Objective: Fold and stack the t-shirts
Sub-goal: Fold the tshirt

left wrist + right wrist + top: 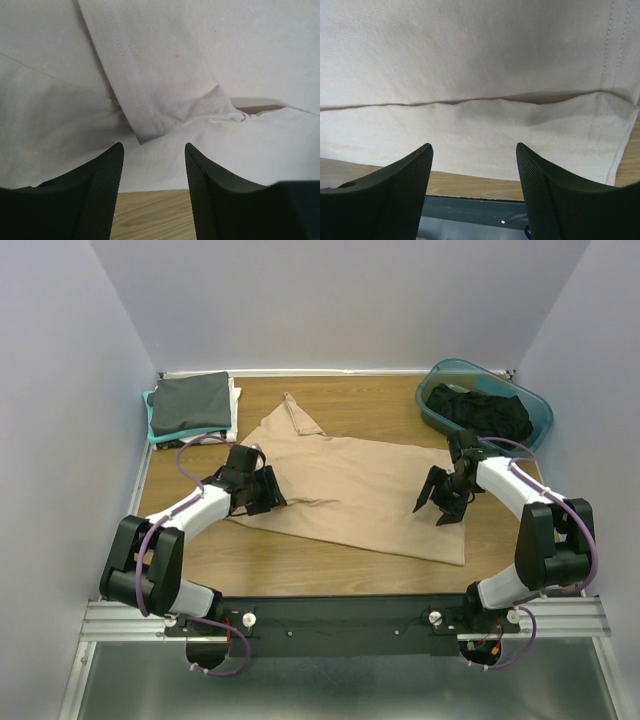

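A tan t-shirt (350, 490) lies spread flat across the middle of the table, neck toward the back left. My left gripper (266, 494) sits low at the shirt's left edge, jaws open. The left wrist view shows a sleeve (150, 80) folded over the body just ahead of the open left gripper (152, 150), with nothing between the fingers. My right gripper (438, 506) hovers over the shirt's right part. It is open (474, 150) and faces the shirt's near edge (485, 140). Folded t-shirts (190, 405) are stacked at the back left, dark grey on top.
A teal plastic tub (535, 420) at the back right holds black cloth (482, 412). Bare wood (300, 565) runs between the shirt and the dark rail (330, 615) at the table's near edge. Walls close in the left, back and right sides.
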`<state>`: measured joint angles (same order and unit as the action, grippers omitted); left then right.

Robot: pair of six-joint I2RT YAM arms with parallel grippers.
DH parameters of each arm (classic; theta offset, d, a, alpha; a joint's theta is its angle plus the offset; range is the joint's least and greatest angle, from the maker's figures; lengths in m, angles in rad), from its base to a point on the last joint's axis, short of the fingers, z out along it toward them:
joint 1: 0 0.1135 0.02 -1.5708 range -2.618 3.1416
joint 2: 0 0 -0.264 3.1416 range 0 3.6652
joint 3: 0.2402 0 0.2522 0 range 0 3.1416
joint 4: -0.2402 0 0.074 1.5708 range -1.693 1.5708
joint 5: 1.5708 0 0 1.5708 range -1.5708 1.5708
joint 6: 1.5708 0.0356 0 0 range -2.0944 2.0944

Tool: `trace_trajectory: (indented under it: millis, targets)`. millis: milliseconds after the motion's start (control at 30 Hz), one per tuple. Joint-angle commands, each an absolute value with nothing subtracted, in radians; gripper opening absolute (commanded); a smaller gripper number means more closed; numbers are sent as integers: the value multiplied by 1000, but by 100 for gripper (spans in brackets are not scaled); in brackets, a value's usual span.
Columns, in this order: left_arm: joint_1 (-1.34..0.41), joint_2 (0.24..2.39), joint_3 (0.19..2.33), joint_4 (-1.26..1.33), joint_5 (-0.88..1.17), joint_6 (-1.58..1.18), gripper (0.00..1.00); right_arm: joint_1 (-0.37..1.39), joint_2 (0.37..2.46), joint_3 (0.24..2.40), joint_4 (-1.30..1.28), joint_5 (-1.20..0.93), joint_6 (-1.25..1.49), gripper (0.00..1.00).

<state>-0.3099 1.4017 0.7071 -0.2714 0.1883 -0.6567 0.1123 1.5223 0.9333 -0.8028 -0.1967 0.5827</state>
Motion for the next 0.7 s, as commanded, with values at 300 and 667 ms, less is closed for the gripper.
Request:
trace_trajectory:
  millis: [300, 667]
  targets:
    - [-330, 1499, 779, -249, 143, -652, 49, 120, 1506, 907, -810, -192, 581, 75]
    - [-347, 1523, 831, -242, 144, -657, 4, 120, 1513, 911, -810, -192, 581, 75]
